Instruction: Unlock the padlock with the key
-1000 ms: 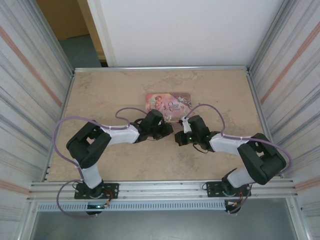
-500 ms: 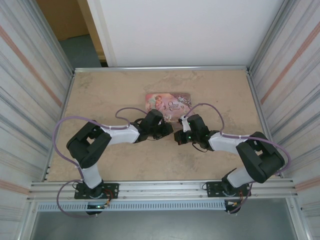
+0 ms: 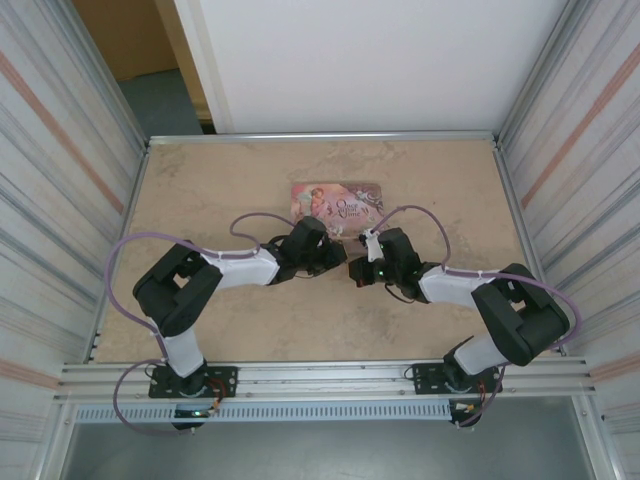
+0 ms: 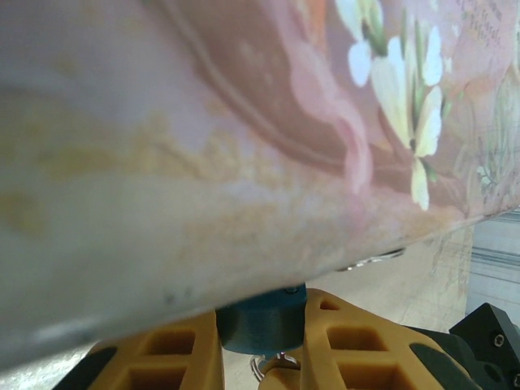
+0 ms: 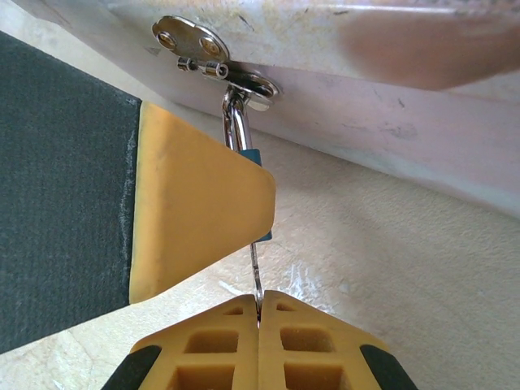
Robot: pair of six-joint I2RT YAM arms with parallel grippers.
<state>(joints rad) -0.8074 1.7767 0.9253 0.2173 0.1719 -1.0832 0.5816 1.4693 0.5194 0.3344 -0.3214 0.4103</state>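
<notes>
The small blue padlock (image 4: 262,325) is pinched between the yellow fingers of my left gripper (image 4: 262,313), right under the pink tin (image 4: 244,122). Its silver shackle (image 5: 234,122) hangs through the tin's metal hasp (image 5: 213,67). My right gripper (image 5: 258,302) is shut on the thin silver key (image 5: 255,276), whose blade runs up to the padlock's underside behind a left finger (image 5: 195,219). A bit of silver key metal (image 4: 272,370) shows just under the padlock body. In the top view both grippers, left (image 3: 335,255) and right (image 3: 352,268), meet at the tin's (image 3: 337,205) near edge.
The tin lies flat on the beige table (image 3: 220,190), near its middle. Corrugated metal walls close in the left and right sides, and a metal rail (image 3: 320,375) runs along the near edge by the arm bases.
The right gripper has edged slightly left and away, closer to the left gripper. The left arm and the tin have also moved slightly.
</notes>
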